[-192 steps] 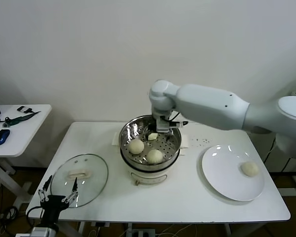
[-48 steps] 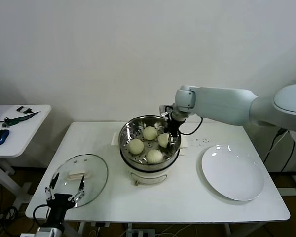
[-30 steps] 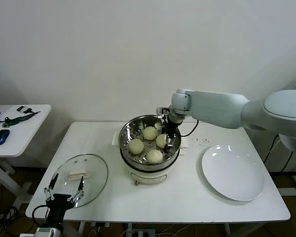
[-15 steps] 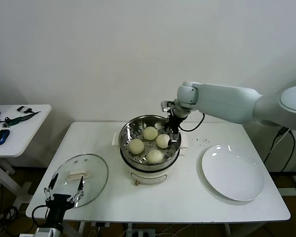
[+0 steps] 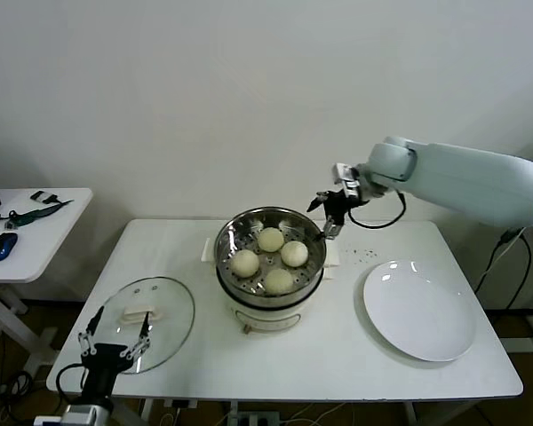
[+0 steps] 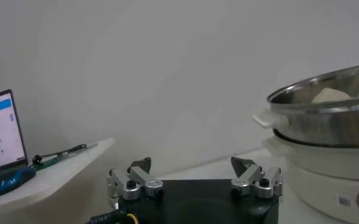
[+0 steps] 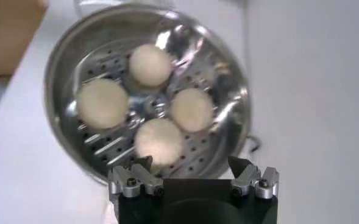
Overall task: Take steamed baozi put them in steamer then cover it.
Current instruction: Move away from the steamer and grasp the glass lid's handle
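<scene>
On a white table [image 5: 338, 337], four baozi [image 5: 269, 239] sit in the steamer [image 5: 226, 253]. The cover [image 5: 173, 306] lies left, just beyond the open left gripper [image 5: 115, 340], far nearer than the empty, open right gripper [image 5: 330, 217].

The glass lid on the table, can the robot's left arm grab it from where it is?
Probably yes. The left gripper hangs open at the table's front-left edge, right beside the cover, whose white handle faces up with nothing on it. The steamer and the right gripper are off to the side, not between them.
</scene>
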